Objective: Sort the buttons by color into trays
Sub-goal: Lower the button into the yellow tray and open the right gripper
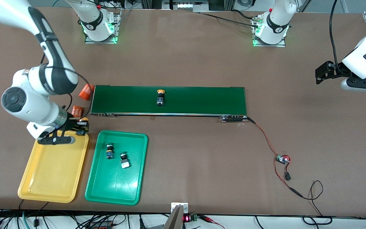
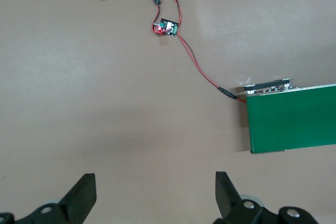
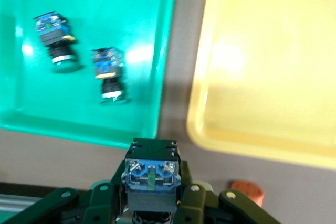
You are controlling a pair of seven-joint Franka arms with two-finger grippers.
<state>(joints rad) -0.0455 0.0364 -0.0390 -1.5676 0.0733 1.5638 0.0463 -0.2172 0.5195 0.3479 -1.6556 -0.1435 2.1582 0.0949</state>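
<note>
While right gripper [image 1: 80,126] clamped on one yellow button [image 1: 83,122]: left gripper [image 2: 152,195] apart, two green buttons [image 1: 109,151] in green tray [image 1: 138,165].

The round cap of the black-and-blue push-button switch [image 3: 151,174] clamped in the right gripper [image 3: 152,203] is hidden in the right wrist view; only its terminal end shows. In the front view the right gripper [image 1: 75,127] overlaps the shallow yellow plastic tray's [image 1: 52,171] upper rim. An orange cylinder [image 3: 248,190] is partly cut off by that gripper's body. The caps of the two switches [image 1: 109,151] [image 1: 124,160] in the green tray [image 1: 116,190] are green. The left gripper's [image 2: 152,195] fingers run off the left wrist view's edge.
</note>
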